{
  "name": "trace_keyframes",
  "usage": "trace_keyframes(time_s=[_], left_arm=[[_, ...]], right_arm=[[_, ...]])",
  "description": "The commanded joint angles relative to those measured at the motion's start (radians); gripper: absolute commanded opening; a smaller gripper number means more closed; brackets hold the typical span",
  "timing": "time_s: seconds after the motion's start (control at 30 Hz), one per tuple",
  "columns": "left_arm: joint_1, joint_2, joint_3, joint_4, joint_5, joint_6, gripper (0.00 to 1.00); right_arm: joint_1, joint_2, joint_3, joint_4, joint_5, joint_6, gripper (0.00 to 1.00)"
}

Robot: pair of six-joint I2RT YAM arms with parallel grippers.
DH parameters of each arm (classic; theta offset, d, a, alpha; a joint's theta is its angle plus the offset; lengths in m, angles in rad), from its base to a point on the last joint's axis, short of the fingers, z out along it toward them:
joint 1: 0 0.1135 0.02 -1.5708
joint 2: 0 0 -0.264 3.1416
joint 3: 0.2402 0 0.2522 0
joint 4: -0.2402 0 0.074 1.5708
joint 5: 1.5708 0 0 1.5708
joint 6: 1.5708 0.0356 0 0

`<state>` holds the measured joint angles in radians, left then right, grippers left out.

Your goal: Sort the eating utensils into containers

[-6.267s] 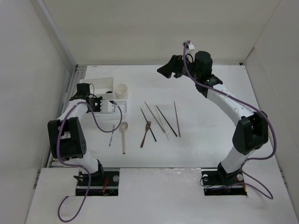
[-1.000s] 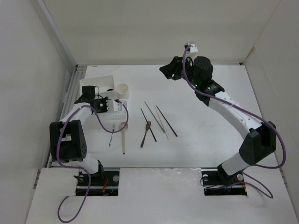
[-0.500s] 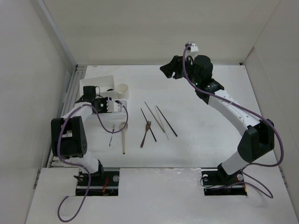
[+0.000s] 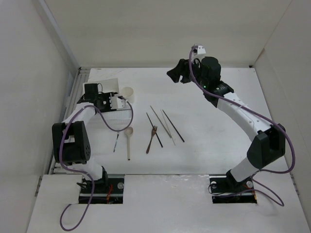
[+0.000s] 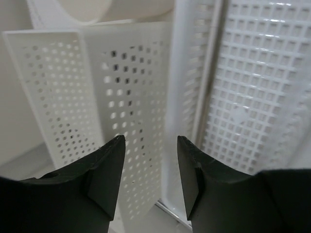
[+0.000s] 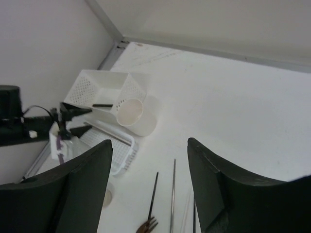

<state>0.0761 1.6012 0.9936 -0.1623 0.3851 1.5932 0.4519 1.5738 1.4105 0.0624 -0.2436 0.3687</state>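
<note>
The utensils lie mid-table: a thin metal fork (image 4: 116, 141), a pale wooden spoon (image 4: 129, 143), a brown wooden fork (image 4: 151, 140), and dark (image 4: 173, 126) and pale chopsticks (image 4: 163, 121). The white box (image 4: 103, 86), cream cup (image 4: 128, 92) and ribbed tray (image 4: 118, 115) stand at the far left. My left gripper (image 4: 122, 102) is open and empty, its jaws straddling the box's perforated wall (image 5: 121, 97) beside the tray (image 5: 252, 97). My right gripper (image 4: 173, 74) is open and empty, raised high over the far middle. A slim dark piece (image 6: 104, 105) lies in the box (image 6: 97, 82).
The enclosure's side walls stand close on the left and right, with a metal rail (image 4: 74, 97) along the left edge by the box. The left arm's purple cable (image 4: 104, 127) loops over the tray area.
The rightmost chopstick seen 6.3 s ago is gone from the table. Over the last second my left gripper has shifted from over the tray toward the box and cup. The right arm has barely moved.
</note>
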Motion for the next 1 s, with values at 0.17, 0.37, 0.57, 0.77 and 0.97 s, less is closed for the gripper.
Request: trace_keyframes(time_s=[0.17, 0.37, 0.57, 0.77, 0.97], left_arm=[[0.007, -0.095, 0.21, -0.153, 0.057, -0.268, 0.46], [-0.036, -0.13, 0.362, -0.146, -0.061, -0.666, 0.64], [-0.036, -0.207, 0.362, -0.053, -0.186, -1.065, 0.7], [-0.036, -0.276, 0.286, -0.052, -0.195, -1.102, 0.7], [-0.036, -0.325, 0.267, -0.052, -0.216, -1.153, 0.69]], right_arm=[[0.034, 0.215, 0.133, -0.625, 0.194, -0.183, 0.32], [0.152, 0.29, 0.009, -0.644, 0.251, -0.202, 0.47], [0.162, 0.342, -0.022, -0.613, 0.286, -0.126, 0.43], [0.162, 0.394, -0.022, -0.613, 0.332, -0.117, 0.41], [0.172, 0.431, -0.022, -0.602, 0.323, -0.108, 0.39]])
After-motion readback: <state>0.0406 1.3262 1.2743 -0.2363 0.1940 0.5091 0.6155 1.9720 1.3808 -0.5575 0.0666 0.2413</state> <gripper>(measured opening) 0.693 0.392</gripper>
